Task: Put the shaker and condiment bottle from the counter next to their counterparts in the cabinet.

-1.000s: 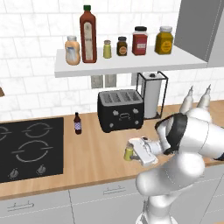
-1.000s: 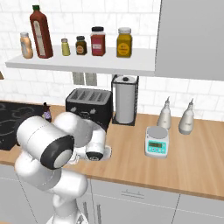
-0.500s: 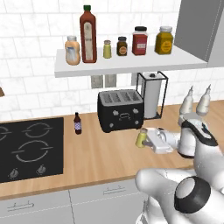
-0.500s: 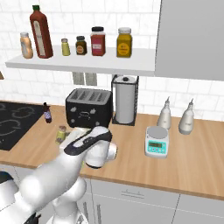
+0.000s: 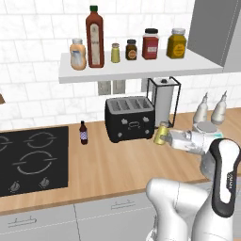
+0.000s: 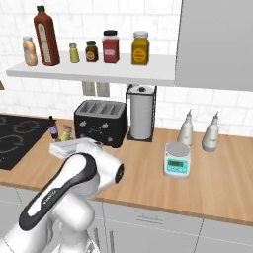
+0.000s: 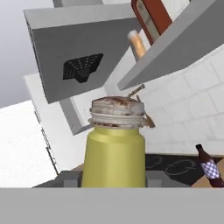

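The claw [image 5: 165, 138] is clamped on the shaker [image 5: 161, 134], carrying it off the tabletop [image 5: 113, 164] in front of the toaster [image 5: 130, 118]; in the hand view the yellow body and grey cap [image 7: 116, 112] sit between the two dark fingertips [image 7: 70, 179]. The carry step for the shaker looks to be in hand, with the lift under way and the placing not yet done. The red bottle [image 5: 94, 36] stands on the shelf [image 5: 141, 70] just right of the squat orange bottle [image 5: 77, 54], but the tiny purple-labelled bottle is still on the counter, so that half of the job is not finished. The next move calls for raising the shaker up and left to the shelf and setting it upright beside its twin [image 5: 115, 52], in the gap near the small dark jar [image 5: 131, 49], without knocking either one. Counted on the shelf: one red bottle, one orange bottle, one shaker, one dark jar, one red jar [image 5: 150, 44] and one amber jar [image 5: 177, 43]. On the tabletop: one toaster, one paper-towel holder [image 5: 162, 101], one tiny purple-labelled bottle [image 5: 84, 132], two grey dispensers [image 6: 199, 132] and one kitchen scale [image 6: 177, 160], with a black cooktop [image 5: 30, 160] at far left.
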Controlling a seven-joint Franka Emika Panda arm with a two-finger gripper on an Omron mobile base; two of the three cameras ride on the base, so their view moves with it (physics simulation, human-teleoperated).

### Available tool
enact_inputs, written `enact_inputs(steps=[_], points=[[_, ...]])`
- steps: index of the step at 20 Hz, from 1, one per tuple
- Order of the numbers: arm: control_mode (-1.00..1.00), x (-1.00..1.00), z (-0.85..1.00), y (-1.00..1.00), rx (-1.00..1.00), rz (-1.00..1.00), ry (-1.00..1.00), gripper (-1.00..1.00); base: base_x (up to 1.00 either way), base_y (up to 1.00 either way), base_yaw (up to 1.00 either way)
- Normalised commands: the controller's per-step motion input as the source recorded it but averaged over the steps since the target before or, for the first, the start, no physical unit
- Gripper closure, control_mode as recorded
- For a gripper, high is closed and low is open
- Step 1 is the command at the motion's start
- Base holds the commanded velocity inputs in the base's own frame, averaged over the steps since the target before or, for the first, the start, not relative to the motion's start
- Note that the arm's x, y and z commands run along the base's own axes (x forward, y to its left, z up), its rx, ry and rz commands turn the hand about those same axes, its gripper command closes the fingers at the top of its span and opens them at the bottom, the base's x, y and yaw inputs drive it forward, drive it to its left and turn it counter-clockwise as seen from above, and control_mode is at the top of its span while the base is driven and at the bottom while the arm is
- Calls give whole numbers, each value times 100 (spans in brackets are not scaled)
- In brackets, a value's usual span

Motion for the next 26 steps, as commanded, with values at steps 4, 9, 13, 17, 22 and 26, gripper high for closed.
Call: enact_inputs(steps=[4,9,13,17,22,26], points=[[-100,-13,53,0,-19,-41,0,100,0,0,0],[-100,0,68,0,-20,-38,-3,100,0,0,0],[-100,0,71,0,-17,-32,-5,100,0,0,0],[-100,6,75,0,-10,-19,-7,100,0,0,0],[-100,12,41,5,-10,-3,-17,100,0,0,0],[-100,39,54,0,-4,0,-5,100,0,0,0]])
